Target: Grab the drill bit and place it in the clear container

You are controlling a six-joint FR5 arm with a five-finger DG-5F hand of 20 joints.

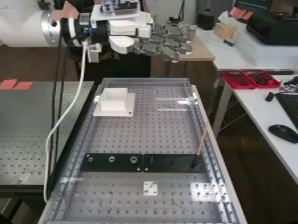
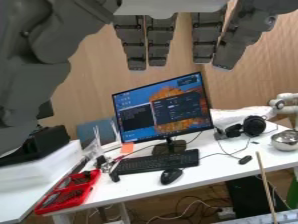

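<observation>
Step 1, pre-grasp. Clock is the high view's, centred on me, 12 at the top.

My hand [image 1: 161, 43] is wide open, fingers about straight, holding nothing. The arm [image 1: 25, 24] comes in from 9. I'm well above the tabletop [image 1: 176, 195], not lined up on any pick.

6 o'clock: clear plastic piece [image 1: 172, 109], glinting on the perforated plate. I take it for the clear container; outline too faint to confirm.
7 o'clock: white square holder [image 1: 116, 102], just beside it.
3 o'clock, on the side desk: red trays [image 1: 249, 79].
5:30, farther: thin tan rod [image 1: 201, 140], leaning, dark lower end at the black strip [image 1: 171, 163].
6:30: round silver pieces [image 1: 112, 159] in that strip's other half.

Drill bit: can't positively ID it. Rod is my best guess, silver pieces second. Confirm before I commit.

Next: drop toward 5:30, line thumb and fingers up either side of the rod, pinch, lift straight. Risk: thin target; an off-centre close could tip it.
</observation>
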